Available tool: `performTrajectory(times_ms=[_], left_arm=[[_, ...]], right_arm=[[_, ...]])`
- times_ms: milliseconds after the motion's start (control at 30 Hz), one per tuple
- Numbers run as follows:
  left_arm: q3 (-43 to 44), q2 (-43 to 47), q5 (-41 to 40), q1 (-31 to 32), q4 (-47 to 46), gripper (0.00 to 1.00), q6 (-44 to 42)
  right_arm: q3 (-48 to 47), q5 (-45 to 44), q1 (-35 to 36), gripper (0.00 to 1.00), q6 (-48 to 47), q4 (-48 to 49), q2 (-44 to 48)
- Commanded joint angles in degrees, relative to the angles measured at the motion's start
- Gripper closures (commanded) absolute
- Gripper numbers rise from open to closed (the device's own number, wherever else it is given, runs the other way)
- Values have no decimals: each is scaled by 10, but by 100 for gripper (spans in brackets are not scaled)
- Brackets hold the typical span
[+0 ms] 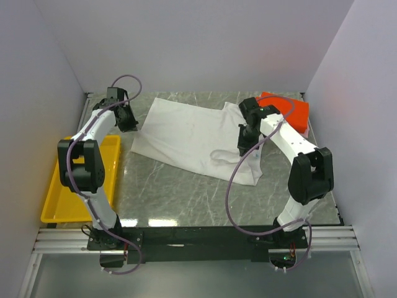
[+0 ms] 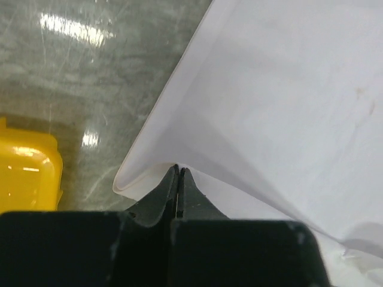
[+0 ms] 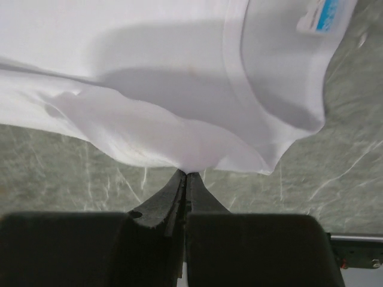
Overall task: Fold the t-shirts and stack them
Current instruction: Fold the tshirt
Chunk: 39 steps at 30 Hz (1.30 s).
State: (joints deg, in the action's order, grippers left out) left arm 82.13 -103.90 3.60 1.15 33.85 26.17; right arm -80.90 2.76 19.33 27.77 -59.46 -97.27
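While both arms reach out over the grey marbled table [image 1: 180, 198], the white t-shirt [image 1: 186, 133] lies across its far half, not yet folded, wrinkled and lying slantwise, with one part hanging down toward the near right. The left gripper [image 2: 179, 171] is at the far left edge of this shirt. In the left wrist view its two fingers are pressed together, and the hem of the cloth is pinched between the tips, so that the edge rises a little from the table and makes a small tent. The right gripper [image 3: 186, 174] is over the right part of the shirt, near the neck opening. Its fingers are also closed, and a fold of the white cloth is caught at their tips. Just beyond this fold I see the ribbed collar and the light-blue neck label [image 3: 323, 15]. A folded orange-red t-shirt [image 1: 290, 110] rests in the far right corner, just behind the right arm. Whether it touches the white one I cannot tell, because the arm hides that place. A yellow tray [image 1: 56, 202] stands along the left side of the table, beside the left arm.
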Motion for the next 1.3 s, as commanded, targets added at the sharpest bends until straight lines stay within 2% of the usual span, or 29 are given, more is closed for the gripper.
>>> performTrajectory(times_ms=[0,467,700,900,933,967,1000,1033,1067,1100,1133,1167,1267], left_arm=[[52,-24,8,-3,-2,100,-9],[161,-121,23,-4,17,100,-28],[218,-169,22,-4,30,100,-27],[227,-189,24,-8,27,98,-24],[230,-194,24,-8,27,93,-24],[232,-196,22,-9,27,81,-23],[238,-197,18,-9,28,73,-22],[241,-198,15,-9,29,65,-22],[249,-198,13,-9,30,50,-21],[251,-197,12,-9,29,44,-19],[252,-191,10,-8,27,39,-19],[248,-186,11,-9,24,34,-16],[233,-163,33,-5,2,30,-10]], right_arm=[[-56,-22,-22,100,-28,-4,-19],[-188,-27,-68,100,-60,-28,-110],[-215,-27,-75,100,-73,-26,-154],[-233,-27,-76,100,-77,-19,-187],[-237,-27,-77,100,-77,-16,-196],[-246,-27,-79,100,-77,-15,-201],[-253,-27,-80,100,-78,-14,-208],[-261,-27,-81,90,-81,-15,-220],[-285,-27,-82,80,-81,-23,-229],[-300,-27,-82,70,-82,-29,-236],[-316,-27,-84,53,-83,-35,-249],[-342,-27,-84,49,-84,-40,-252],[-376,-27,-86,41,-83,-54,-252]])
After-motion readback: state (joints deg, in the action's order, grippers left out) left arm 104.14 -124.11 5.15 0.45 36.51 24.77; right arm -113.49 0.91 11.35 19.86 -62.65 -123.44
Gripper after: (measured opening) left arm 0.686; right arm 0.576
